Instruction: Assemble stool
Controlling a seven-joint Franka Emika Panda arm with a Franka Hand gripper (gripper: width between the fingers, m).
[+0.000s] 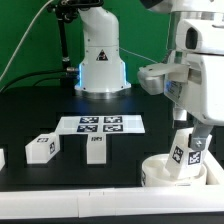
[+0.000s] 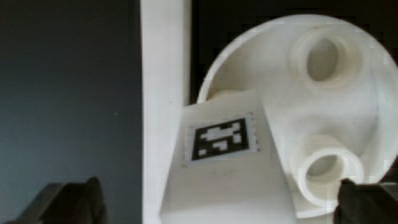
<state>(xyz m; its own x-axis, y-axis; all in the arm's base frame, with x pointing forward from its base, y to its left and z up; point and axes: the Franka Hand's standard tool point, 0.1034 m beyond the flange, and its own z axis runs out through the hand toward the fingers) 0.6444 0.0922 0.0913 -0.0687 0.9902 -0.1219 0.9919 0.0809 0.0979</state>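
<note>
Reaching down from the upper part of the exterior view's right side, the arm is carrying its wrist nearly upright, and the gripper is pointing toward the table at the near corner on that side. The gripper is hanging just above a white leg that bears a black-and-white square tag. This leg is standing, slightly tilted, on the round white seat. In the wrist view the gripper is standing wide open: its two dark fingertips are showing at opposite lower corners of the picture, with the tagged leg lying between them. Nothing is gripped, and whether either fingertip is touching the leg cannot be told. The seat is showing two round sockets behind and beside the leg. Two more tagged legs, one toward the exterior view's left and one near the middle, are lying loose on the table, well apart from the seat and just in front of the marker board.
</note>
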